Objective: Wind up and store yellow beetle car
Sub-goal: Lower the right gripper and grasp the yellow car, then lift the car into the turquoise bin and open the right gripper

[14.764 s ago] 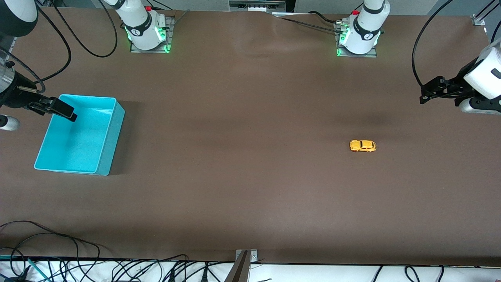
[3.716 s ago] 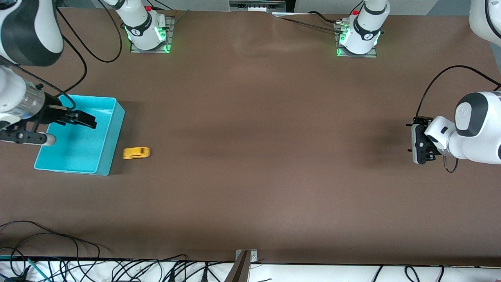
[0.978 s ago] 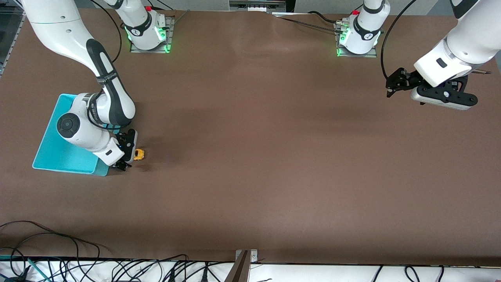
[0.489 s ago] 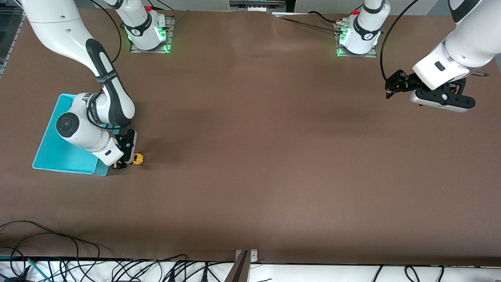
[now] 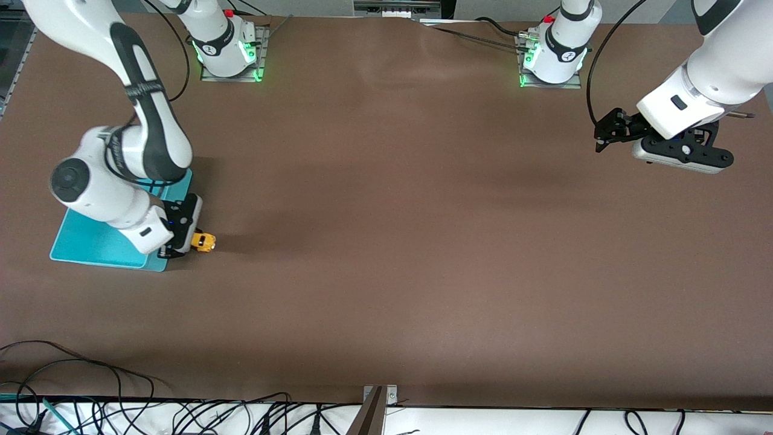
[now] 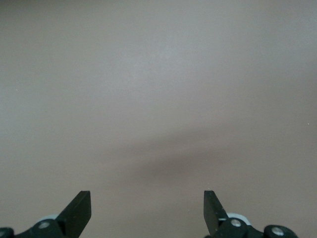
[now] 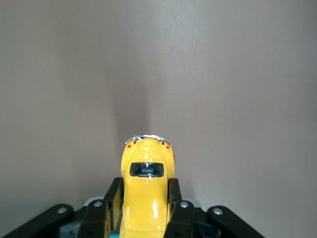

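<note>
**Right gripper clamped on the beetle car beside the bin**

We find the right gripper (image 5: 192,240) closed on the yellow beetle car (image 5: 204,241), its two fingers pressing the car's flanks. In the front view the car sits just past the turquoise bin (image 5: 90,244), at the bin's corner nearest the camera, roughly 3 o'clock from that corner. Only the car's free end pokes out from under the black fingers; we cannot tell from this view whether its wheels touch the brown table (image 5: 392,241).

Long axis: in the front view it runs along the table's length, from the bin toward the left arm's end, with the exposed end pointing that way at about 3 o'clock.

The right wrist view adds what the front view hides. There the car (image 7: 147,193) is seen from above, roof and a dark window visible, a chrome bumper and two small red lights at the end pointing to 12 o'clock, away from the gripper (image 7: 146,210). The fingers (image 7: 111,201) bracket the body at mid-length. The bin barely shows there.

The left gripper (image 5: 604,136) waits over bare table at the left arm's end, well apart from the car. The left wrist view shows its fingertips (image 6: 79,208) spread wide with nothing between them, only table below (image 6: 158,99).
</note>
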